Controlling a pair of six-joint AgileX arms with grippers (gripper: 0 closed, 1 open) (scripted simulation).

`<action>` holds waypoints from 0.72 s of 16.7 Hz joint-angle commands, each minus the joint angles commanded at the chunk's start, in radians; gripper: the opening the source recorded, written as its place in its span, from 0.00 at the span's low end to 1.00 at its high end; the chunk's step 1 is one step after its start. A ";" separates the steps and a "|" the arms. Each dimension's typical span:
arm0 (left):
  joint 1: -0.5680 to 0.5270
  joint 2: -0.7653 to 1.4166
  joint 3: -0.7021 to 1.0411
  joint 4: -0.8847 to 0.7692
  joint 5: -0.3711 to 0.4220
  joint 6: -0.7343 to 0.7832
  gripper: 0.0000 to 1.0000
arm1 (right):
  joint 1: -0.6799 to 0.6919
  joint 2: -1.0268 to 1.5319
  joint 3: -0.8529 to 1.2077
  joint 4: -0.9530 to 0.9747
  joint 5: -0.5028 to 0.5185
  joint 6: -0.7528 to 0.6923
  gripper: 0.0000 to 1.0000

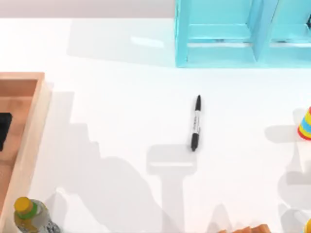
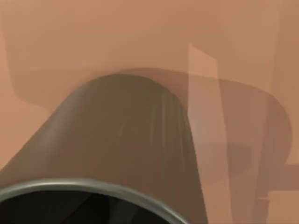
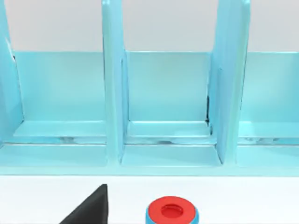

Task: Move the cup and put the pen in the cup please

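The pen [image 1: 195, 123] lies flat near the middle of the white table, black cap toward the near side and tapered end toward the shelf. In the left wrist view the olive-grey cup [image 2: 126, 140] is seen very close, with its dark inside at the picture's lower edge. It sits over a wooden-brown surface [image 2: 93, 37]. A black wedge of my right gripper [image 3: 88, 210] shows in the right wrist view, facing the shelf, near a red-topped toy.
A wooden tray [image 1: 34, 126] lies along the table's left side, with a dark shape [image 1: 3, 128] at the picture's edge. A yellow-capped bottle [image 1: 29, 213] stands front left. A cyan shelf [image 1: 228, 53] [image 3: 163, 154] stands at the back, and a striped cone toy [image 1: 305, 124] [image 3: 172, 211] at the right.
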 joint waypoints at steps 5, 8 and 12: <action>0.000 0.000 0.000 0.000 0.000 0.000 0.70 | 0.000 0.000 0.000 0.000 0.000 0.000 1.00; 0.000 0.000 0.000 0.000 0.000 0.000 0.47 | 0.000 0.000 0.000 0.000 0.000 0.000 1.00; 0.000 0.000 0.000 0.000 0.000 0.000 0.17 | 0.000 0.000 0.000 0.000 0.000 0.000 1.00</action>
